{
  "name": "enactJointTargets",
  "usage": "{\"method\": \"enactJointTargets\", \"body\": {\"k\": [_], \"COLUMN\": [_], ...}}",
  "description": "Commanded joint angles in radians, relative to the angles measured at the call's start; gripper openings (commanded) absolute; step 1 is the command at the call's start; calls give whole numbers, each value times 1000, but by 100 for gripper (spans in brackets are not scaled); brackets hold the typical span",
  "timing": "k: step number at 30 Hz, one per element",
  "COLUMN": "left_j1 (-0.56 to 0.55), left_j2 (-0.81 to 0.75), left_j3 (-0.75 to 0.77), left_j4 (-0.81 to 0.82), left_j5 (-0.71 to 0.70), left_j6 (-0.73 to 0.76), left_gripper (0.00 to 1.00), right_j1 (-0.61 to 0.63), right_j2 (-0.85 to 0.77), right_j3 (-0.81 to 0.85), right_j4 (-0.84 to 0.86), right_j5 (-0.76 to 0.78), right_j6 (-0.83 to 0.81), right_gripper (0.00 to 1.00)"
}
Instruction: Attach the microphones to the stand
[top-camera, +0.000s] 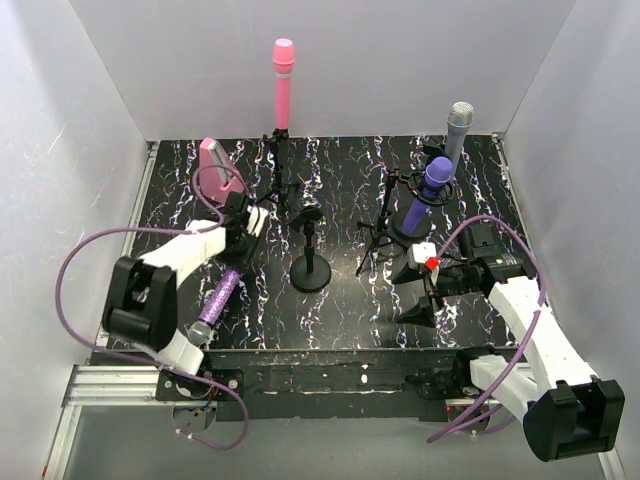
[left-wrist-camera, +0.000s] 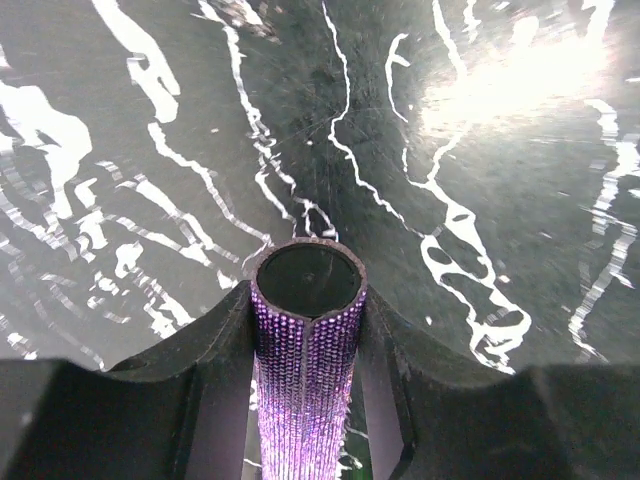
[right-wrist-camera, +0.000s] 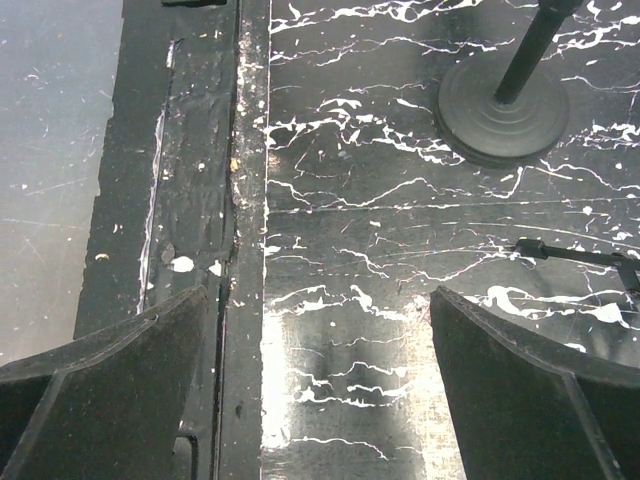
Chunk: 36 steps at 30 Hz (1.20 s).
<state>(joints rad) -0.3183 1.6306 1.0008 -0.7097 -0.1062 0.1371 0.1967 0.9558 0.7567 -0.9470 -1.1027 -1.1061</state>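
My left gripper (top-camera: 238, 243) is shut on the glittery purple microphone (top-camera: 222, 293), which slants down toward the front left edge. In the left wrist view the gripper (left-wrist-camera: 308, 305) has both fingers pressed on the microphone's body (left-wrist-camera: 303, 390), butt end up. The pink microphone (top-camera: 283, 78) stands in a stand at the back. The silver-grey microphone (top-camera: 458, 128) and the dark purple microphone (top-camera: 428, 192) stand in stands at the right. A round-base stand (top-camera: 311, 270) stands unoccupied in the middle. My right gripper (top-camera: 420, 300) is open and empty, high over the table front (right-wrist-camera: 320, 330).
A pink wedge-shaped box (top-camera: 216, 160) stands at the back left. Tripod legs (top-camera: 378, 240) spread under the mounted microphones. The round base (right-wrist-camera: 500, 105) shows in the right wrist view, with the table's front rail (right-wrist-camera: 190, 200) to its left. White walls enclose three sides.
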Motion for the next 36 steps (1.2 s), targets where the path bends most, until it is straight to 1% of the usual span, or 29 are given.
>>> {"method": "enactJointTargets", "body": {"k": [1, 2, 4, 5, 8, 11, 15, 17, 19, 21, 24, 27, 29, 31, 33, 34, 36], "left_j1": [2, 2, 2, 4, 5, 7, 5, 5, 7, 5, 7, 7, -1, -5, -5, -5, -13], "left_j2": [-320, -386, -509, -550, -659, -739, -795, -781, -734, -671, -579, -502, -471, -448, -446, -446, -442], "left_j3": [57, 70, 103, 125, 189, 257, 357, 432, 525, 651, 758, 818, 844, 837, 782, 736, 682], "left_j4": [-11, -8, -16, -26, -36, -37, 21, 53, 73, 91, 168, 303, 376, 478, 635, 703, 821], "left_j5": [68, 98, 169, 189, 281, 313, 368, 423, 482, 545, 663, 763, 784, 800, 795, 787, 774], "left_j6": [-83, -102, -129, -160, -169, -157, -155, -183, -234, -312, -433, -572, -641, -720, -834, -870, -927], "left_gripper": [0, 0, 0, 0, 0, 0, 0, 0, 0, 0, 0, 0, 0, 0, 0, 0, 0], "right_j1": [-2, -2, -2, 1, 3, 24, 85, 93, 118, 154, 210, 273, 308, 325, 331, 334, 354], "right_j2": [-35, -40, -31, -20, 32, 64, 112, 158, 202, 237, 290, 310, 304, 291, 284, 285, 291], "right_j3": [108, 148, 267, 327, 513, 637, 766, 849, 923, 990, 1078, 1124, 1116, 1077, 1040, 1032, 1024], "right_j4": [-151, -189, -374, -442, -640, -651, -651, -651, -648, -581, -451, -232, -39, 203, 405, 474, 517], "right_j5": [-20, -10, 16, 29, 3, -32, -8, -13, -17, -20, -34, -40, -22, 19, 72, 98, 156], "right_j6": [-67, -101, -170, -196, -260, -181, -129, -91, -77, 56, 263, 481, 645, 854, 1057, 1098, 1100], "right_gripper": [98, 98, 98, 98, 98, 98, 98, 98, 98, 98, 98, 98, 98, 98, 98, 98, 98]}}
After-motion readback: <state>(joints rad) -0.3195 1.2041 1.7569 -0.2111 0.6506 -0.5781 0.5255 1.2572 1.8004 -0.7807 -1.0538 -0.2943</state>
